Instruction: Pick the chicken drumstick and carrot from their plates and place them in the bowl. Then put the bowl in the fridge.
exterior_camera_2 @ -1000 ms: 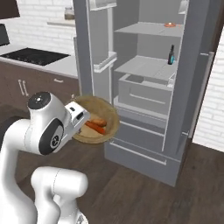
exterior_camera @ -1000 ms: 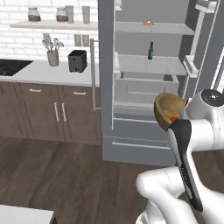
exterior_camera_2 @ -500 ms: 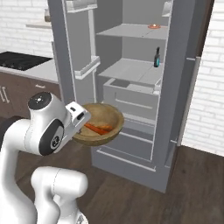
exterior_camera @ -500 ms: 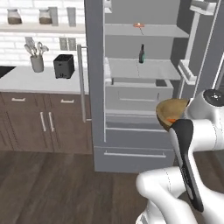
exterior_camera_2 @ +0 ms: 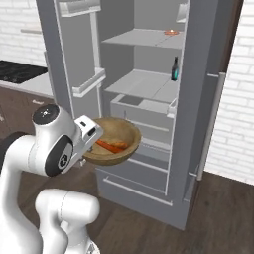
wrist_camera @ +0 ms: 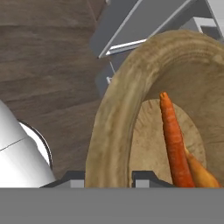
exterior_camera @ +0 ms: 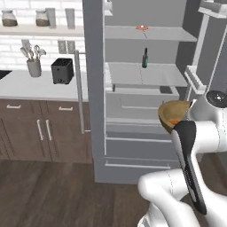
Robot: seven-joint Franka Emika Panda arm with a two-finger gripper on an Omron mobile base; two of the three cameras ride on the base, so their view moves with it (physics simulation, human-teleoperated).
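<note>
While the bowl (exterior_camera_2: 111,140) hangs in front of the open fridge (exterior_camera_2: 144,89), I want to keep it as level as I can. It is held by its near rim, and in the hand view the two finger tips of my tool (wrist_camera: 109,177) stand on either side of that thick wall, so I read the tool as clamped on the bowl. The carrot (wrist_camera: 174,142) lies along the bottom, and the chicken drumstick (wrist_camera: 199,171) sits just beside it, touching, toward the lower edge of that view. Both are loose inside, so any tilt toward the far rim could roll them out.

From the right base view the bowl sits at about the height of the drawers (exterior_camera_2: 144,121), below the wide middle shelf (exterior_camera_2: 146,85). That shelf looks like the best landing place: mostly bare, with a dark bottle (exterior_camera_2: 174,69) near the middle of its back. I would first raise the bowl above the shelf's front edge, then carry it straight in, well apart from the bottle, and lower it until the base rests flat before letting go.

The risks I see are the rim grip slipping under the weight hanging out from the fingers, and the bowl's underside catching the shelf lip if I go in too low. The left door's bins (exterior_camera_2: 89,82) stand close to my arm's side, so I would keep the elbow tucked. Slow moves suit this.
</note>
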